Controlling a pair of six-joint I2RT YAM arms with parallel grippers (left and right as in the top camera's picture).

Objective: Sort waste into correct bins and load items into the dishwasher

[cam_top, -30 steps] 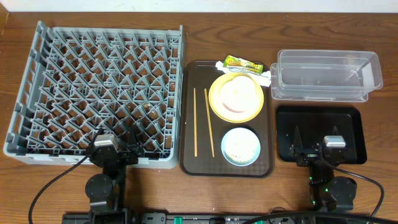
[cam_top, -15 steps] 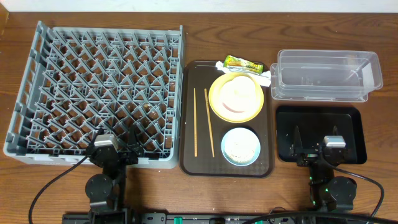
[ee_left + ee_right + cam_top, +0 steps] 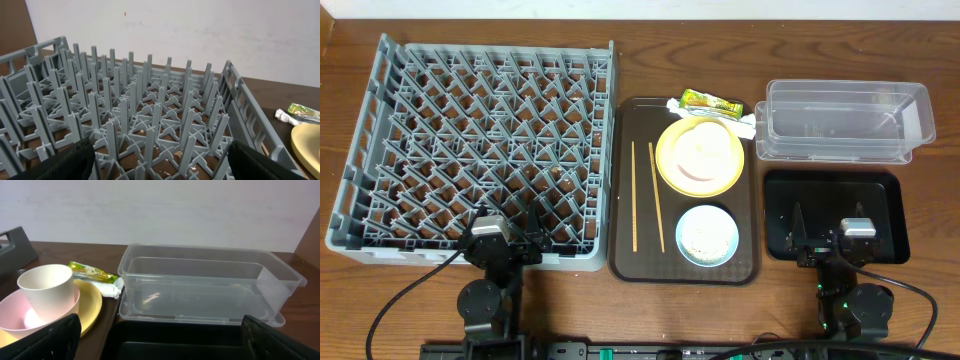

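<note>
A grey dishwasher rack (image 3: 480, 150) lies at the left and fills the left wrist view (image 3: 140, 115). A dark tray (image 3: 625, 190) in the middle holds a yellow plate (image 3: 670, 165) with a pink bowl and white cup (image 3: 702, 148), two chopsticks (image 3: 645, 195) and a small blue bowl (image 3: 707, 236). A green wrapper (image 3: 711, 101) and white wrapper lie at the tray's far edge. A clear bin (image 3: 845, 122) and a black bin (image 3: 835, 215) stand at the right. My left gripper (image 3: 507, 232) is open over the rack's near edge. My right gripper (image 3: 828, 232) is open over the black bin.
The right wrist view shows the cup (image 3: 46, 287) in the pink bowl on the yellow plate (image 3: 90, 307), the green wrapper (image 3: 92, 271), the clear bin (image 3: 200, 287) and the black bin's rim (image 3: 175, 330). Brown table lies all around.
</note>
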